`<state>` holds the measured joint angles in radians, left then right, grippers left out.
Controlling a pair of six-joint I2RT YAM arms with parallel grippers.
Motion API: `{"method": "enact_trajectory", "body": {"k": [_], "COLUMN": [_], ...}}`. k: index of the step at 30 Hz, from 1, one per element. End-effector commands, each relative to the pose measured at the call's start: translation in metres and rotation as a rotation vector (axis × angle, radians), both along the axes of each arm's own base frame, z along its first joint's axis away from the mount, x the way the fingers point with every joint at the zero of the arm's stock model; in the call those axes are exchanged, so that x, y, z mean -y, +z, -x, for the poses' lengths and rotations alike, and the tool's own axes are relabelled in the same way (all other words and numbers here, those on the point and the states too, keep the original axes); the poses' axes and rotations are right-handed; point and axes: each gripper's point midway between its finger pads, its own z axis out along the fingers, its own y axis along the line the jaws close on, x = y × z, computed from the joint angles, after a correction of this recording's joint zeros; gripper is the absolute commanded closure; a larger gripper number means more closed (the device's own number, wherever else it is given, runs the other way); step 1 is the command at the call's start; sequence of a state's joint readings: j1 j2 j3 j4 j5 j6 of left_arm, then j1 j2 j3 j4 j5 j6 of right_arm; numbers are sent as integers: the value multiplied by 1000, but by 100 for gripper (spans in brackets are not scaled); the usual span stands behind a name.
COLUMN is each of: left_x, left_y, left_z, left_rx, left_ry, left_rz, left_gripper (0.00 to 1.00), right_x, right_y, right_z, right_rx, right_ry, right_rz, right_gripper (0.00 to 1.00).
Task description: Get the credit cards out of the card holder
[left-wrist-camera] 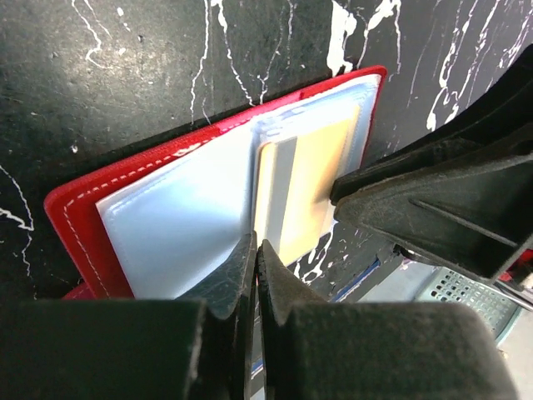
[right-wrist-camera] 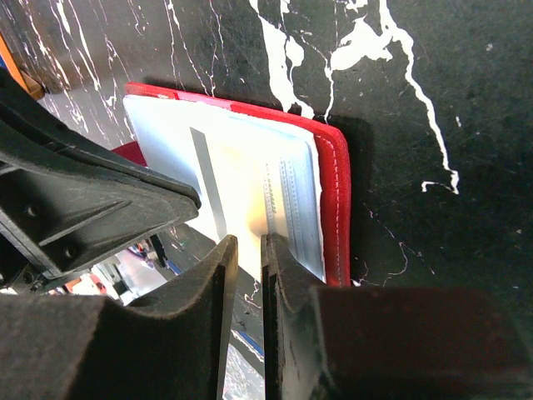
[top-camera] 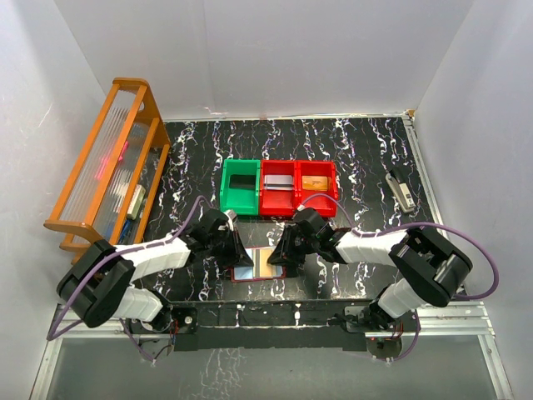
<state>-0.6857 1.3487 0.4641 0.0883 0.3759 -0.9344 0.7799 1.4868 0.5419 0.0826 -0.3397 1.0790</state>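
The card holder [top-camera: 254, 265] lies open and flat on the black marbled table between my two grippers. Its red cover [left-wrist-camera: 75, 212] and pale clear sleeves [left-wrist-camera: 179, 225] fill the left wrist view. A gold credit card [left-wrist-camera: 312, 187] with a grey stripe lies in the right-hand sleeve; it shows pale yellow in the right wrist view [right-wrist-camera: 246, 196]. My left gripper [left-wrist-camera: 256, 250] is shut, its tips at the fold beside the card. My right gripper [right-wrist-camera: 248, 247] stands over the card's near edge, jaws a narrow slit apart with nothing between them.
A green bin [top-camera: 240, 187] and two red bins [top-camera: 277, 190] [top-camera: 317, 182] stand in a row just beyond the wallet. A wooden rack [top-camera: 108, 158] stands at the far left. A small grey tool [top-camera: 401, 192] lies at the right.
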Motion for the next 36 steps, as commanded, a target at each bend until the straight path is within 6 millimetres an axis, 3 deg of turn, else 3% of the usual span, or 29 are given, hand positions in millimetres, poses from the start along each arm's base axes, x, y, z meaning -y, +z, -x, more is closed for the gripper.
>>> {"method": "enact_trajectory", "body": {"k": [1, 6, 11, 15, 16, 20, 25, 36], "left_x": [-9, -9, 5, 12, 11, 12, 18, -9], "left_y": [5, 5, 7, 5, -3, -17, -6, 5], "left_z": [4, 5, 1, -2, 0, 6, 7, 3], "left_rx": [23, 26, 8, 2, -22, -64, -42, 52], "left_ry": [-16, -21, 2, 17, 16, 12, 29, 52], "left_rz": [-46, -46, 33, 82, 65, 65, 156, 21], "left_gripper": [100, 100, 71, 66, 66, 80, 100, 100], "right_x": [18, 17, 15, 15, 15, 14, 16, 24], "right_y": [-27, -27, -26, -29, -29, -30, -35, -38], "right_z": [12, 11, 11, 13, 13, 15, 18, 18], "right_rx": [-33, -27, -30, -39, -40, -48, -65, -63], "right_ry": [-2, 5, 13, 16, 17, 19, 6, -25], "right_rz": [113, 110, 103, 102, 100, 88, 90, 121], "right_gripper": [83, 82, 82, 82, 82, 82, 82, 78]}}
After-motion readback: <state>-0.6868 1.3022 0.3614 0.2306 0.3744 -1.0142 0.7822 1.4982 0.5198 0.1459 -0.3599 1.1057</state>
